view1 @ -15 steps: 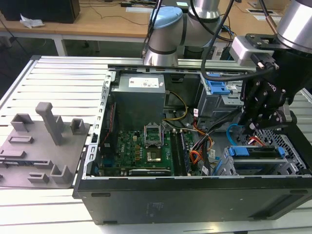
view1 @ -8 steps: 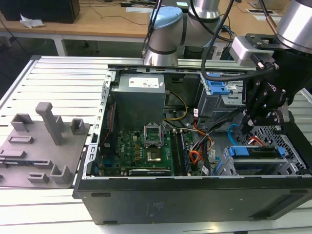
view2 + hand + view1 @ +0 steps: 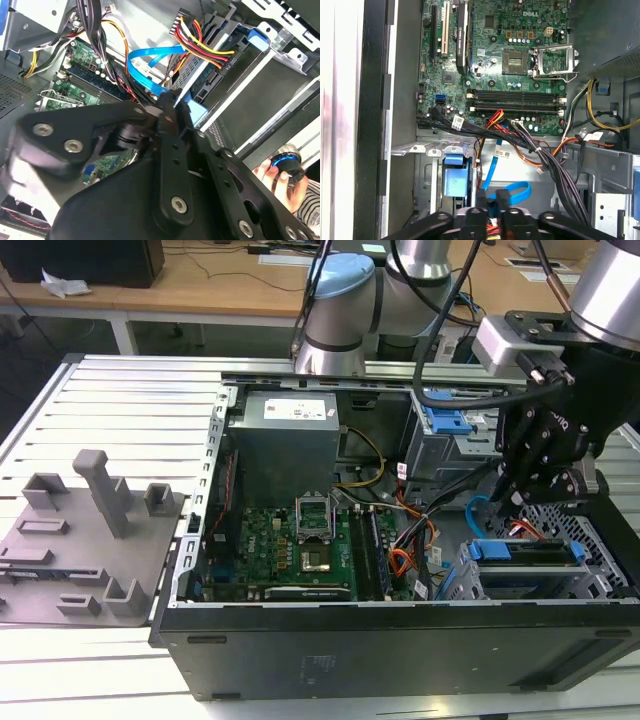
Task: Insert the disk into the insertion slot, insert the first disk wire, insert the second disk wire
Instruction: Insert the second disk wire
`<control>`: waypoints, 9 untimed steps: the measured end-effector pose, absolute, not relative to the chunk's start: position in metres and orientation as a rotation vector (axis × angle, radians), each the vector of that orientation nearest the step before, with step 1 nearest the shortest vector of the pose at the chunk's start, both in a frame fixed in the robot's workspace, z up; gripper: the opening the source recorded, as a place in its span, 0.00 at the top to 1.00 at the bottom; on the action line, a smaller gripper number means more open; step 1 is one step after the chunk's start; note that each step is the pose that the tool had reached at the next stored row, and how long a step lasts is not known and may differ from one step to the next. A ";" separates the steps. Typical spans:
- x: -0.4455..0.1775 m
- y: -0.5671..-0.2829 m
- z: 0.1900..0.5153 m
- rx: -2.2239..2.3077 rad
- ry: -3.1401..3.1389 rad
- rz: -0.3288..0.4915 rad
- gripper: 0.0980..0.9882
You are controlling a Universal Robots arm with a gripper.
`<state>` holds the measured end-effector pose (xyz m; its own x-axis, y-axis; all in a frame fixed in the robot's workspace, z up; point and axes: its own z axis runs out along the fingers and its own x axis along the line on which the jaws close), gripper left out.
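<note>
- Black gripper (image 3: pixel 172 102) of mine is pinching its fingers closed on the thin flat light-blue second disk wire (image 3: pixel 150 62), down by its plug end.
- I am holding that plug at the rear of the silver blue-framed disk (image 3: pixel 528 552), already seated in the perforated sheet-metal insertion slot (image 3: pixel 590 585) at the open black computer case (image 3: pixel 400 650)'s corner.
- I am judging it best to square the plug, then press gently.
- Slatted grey metal table (image 3: pixel 130 400) is carrying the case; wooden desks (image 3: pixel 200 285) are standing behind.

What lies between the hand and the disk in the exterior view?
In the exterior view, the light-blue second disk wire loops between the hand and the disk.
</note>
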<state>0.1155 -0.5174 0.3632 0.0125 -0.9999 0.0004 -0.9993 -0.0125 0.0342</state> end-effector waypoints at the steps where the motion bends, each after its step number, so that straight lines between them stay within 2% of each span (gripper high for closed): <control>1: 0.116 -0.517 0.363 2.217 -2.190 -0.037 0.84; 9: 0.109 -0.517 0.362 2.277 -2.122 -0.030 0.84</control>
